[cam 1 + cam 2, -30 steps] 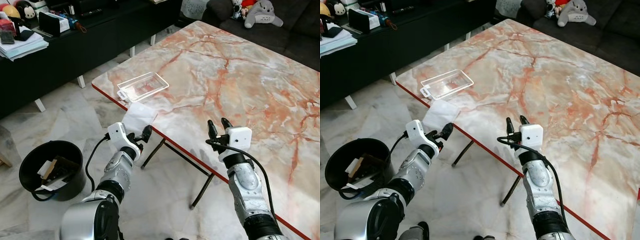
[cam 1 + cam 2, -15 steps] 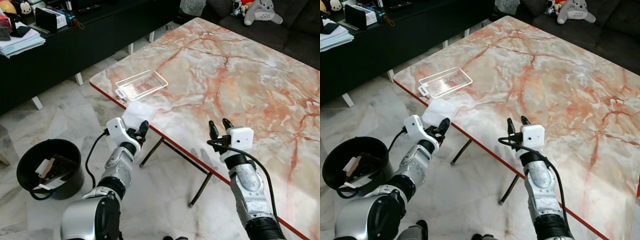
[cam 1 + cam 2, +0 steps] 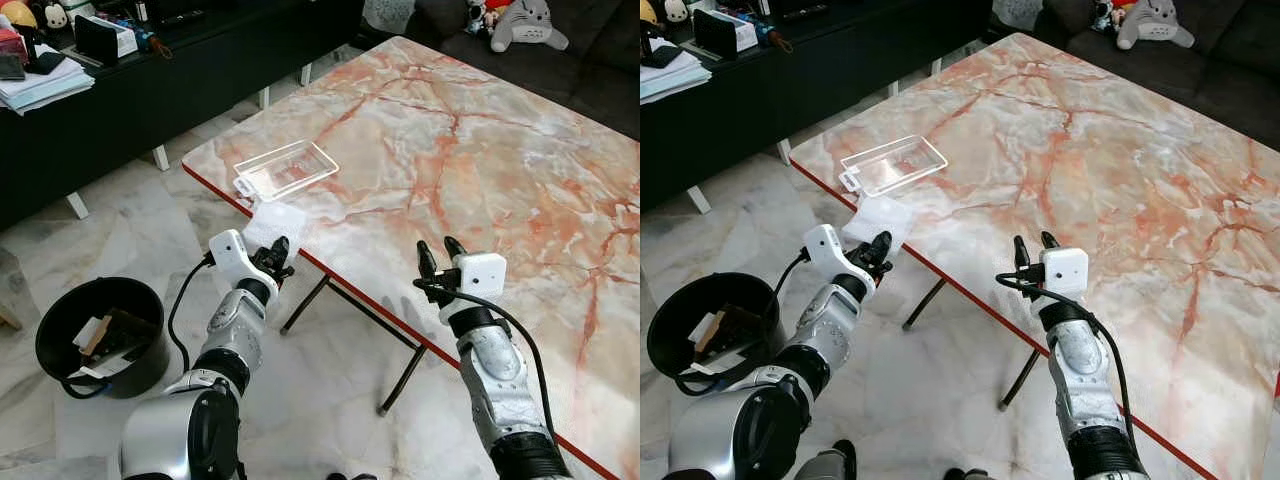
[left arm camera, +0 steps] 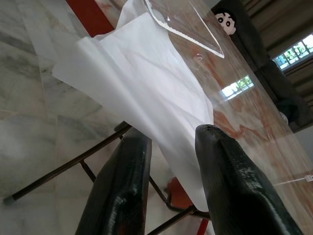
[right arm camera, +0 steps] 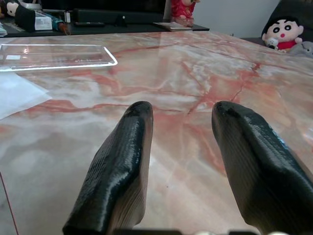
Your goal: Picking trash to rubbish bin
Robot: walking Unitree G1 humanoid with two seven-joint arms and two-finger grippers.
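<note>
- I see the marble-patterned table [image 3: 480,160] with its red edge running from the left of the head view down to the lower right corner.
- White marble floor tiles [image 3: 130,230] cover the left half of the head view, below the table's red edge.
- A long black cabinet [image 3: 150,90] runs across the upper left, with a stack of papers [image 3: 45,85] on top at the far left.
- A dark sofa [image 3: 560,50] sits at the upper right, with a grey plush toy [image 3: 528,22] on it.
- The black rubbish bin [image 3: 100,335] stands on the floor at the left edge, well apart from the table, already holding scraps of paper and card.
- My right gripper [image 3: 437,259] hovers over the near edge of the table right of centre; in its wrist view the two black fingers [image 5: 117,166] stand clearly apart, with nothing between them.
- My left gripper [image 3: 277,257] is at the table's corner, left of centre, right at the hanging edge of the tissue; its fingers [image 4: 122,196] are parted, and the tissue lies just beyond their tips.
- The clear plastic tray [image 3: 285,170] lies flat on the table near the corner, just above the tissue in the head view.
- The white tissue [image 3: 275,222], the trash at hand, lies on the table corner and droops over the red edge.
</note>
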